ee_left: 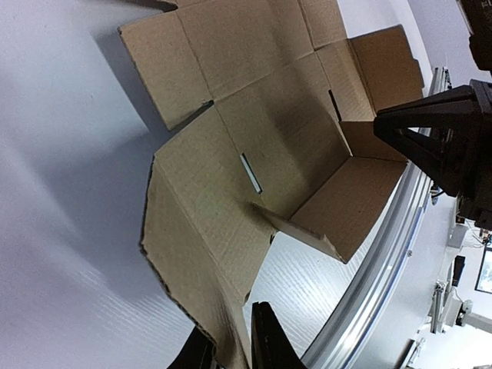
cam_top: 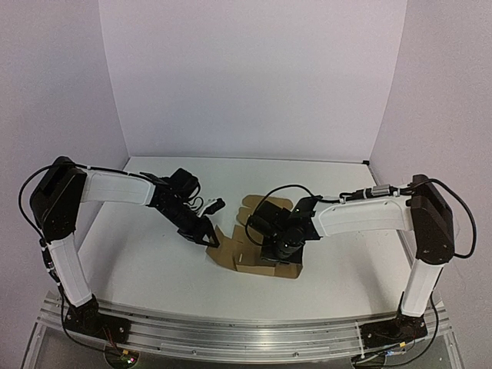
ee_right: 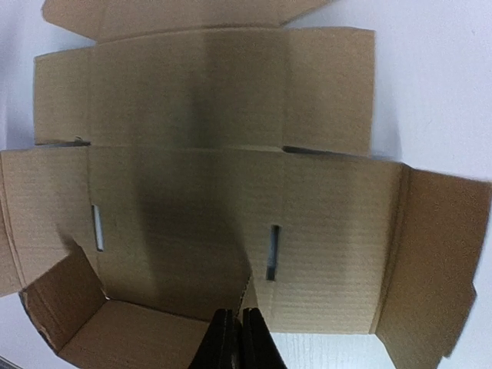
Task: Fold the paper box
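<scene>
Box (cam_top: pixel 237 258) is lying mid-table (cam_top: pixel 146 261), between the two arms, mostly flat and open, brown inside facing up. One near wall (ee_left: pixel 354 196) is standing up, and the left flap (ee_left: pixel 192 254) is lifting off the surface.

Left gripper (ee_left: pixel 231 350) is pinching the outer edge of that flap, with card sitting between the fingers. Right gripper (ee_right: pixel 234 338) is sitting at the near wall with its fingers together. Can't tell if a thin card edge is caught between them or if they are just pressing down beside it.

Risks, as I'm judging them:
- The left grip is only biting the very edge of the flap. If the arm is swinging the flap up fast, the card is likely slipping out or creasing off the score line.
- Nothing else is weighting the sheet. If the right gripper isn't actually pinning it, the whole box is probably sliding or rotating toward the left arm instead of folding.
- The standing wall is looking loose, so a nudge from either arm is likely flopping it flat again.
- The grippers are working near each other over a small sheet, so a collision is possible if both are moving inward.
</scene>
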`<state>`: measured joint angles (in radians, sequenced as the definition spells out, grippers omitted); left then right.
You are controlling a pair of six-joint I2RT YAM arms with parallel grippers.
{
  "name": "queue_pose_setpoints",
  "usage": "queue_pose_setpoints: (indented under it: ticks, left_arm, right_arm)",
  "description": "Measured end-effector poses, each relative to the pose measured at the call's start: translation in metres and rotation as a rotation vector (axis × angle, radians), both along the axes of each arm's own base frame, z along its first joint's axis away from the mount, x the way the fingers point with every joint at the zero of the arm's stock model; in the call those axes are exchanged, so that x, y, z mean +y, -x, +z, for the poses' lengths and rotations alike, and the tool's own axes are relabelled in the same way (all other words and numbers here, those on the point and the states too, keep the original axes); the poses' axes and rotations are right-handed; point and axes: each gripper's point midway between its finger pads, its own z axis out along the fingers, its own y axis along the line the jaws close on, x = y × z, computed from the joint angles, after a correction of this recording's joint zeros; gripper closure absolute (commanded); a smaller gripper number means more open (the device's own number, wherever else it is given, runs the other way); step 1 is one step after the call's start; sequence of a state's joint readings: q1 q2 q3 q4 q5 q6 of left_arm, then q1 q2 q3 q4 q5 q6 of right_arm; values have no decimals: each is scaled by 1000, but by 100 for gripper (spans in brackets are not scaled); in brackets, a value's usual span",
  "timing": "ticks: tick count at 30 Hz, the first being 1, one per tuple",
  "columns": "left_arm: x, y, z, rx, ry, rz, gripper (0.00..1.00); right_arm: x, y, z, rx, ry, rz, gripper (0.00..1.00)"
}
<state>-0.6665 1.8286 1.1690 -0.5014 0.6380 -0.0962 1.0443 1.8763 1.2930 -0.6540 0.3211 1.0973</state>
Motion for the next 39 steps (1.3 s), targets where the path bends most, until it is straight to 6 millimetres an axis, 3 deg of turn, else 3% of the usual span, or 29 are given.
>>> queue_pose_setpoints:
  ticks: [3, 11, 17, 20, 23, 27, 30, 39]
  left_arm:
    - [-5, 2, 3, 3, 2, -5, 100]
    - [1, 1, -2, -17, -56, 8, 100]
    - [6, -1, -10, -18, -96, 20, 100]
    - [9, 0, -14, -9, -120, 21, 100]
    - [12, 0, -15, -12, -134, 17, 100]
    - [12, 0, -14, -19, -135, 8, 100]
    - [12, 0, -14, -19, -136, 6, 100]
    - [11, 0, -13, -18, -135, 6, 100]
  right_arm:
    - [3, -1, 3, -3, -10, 2, 77]
    - [5, -7, 13, -43, -10, 36, 58]
    - [12, -22, 51, -66, -98, 116, 31]
    - [-6, -40, 74, -56, -193, 81, 22]
    - [-47, -60, 87, -43, -260, -1, 18]
    - [-96, -79, 67, 30, -293, -101, 18]
    - [-119, -90, 42, 80, -277, -137, 22]
    - [-132, -138, -24, 156, -315, -112, 38]
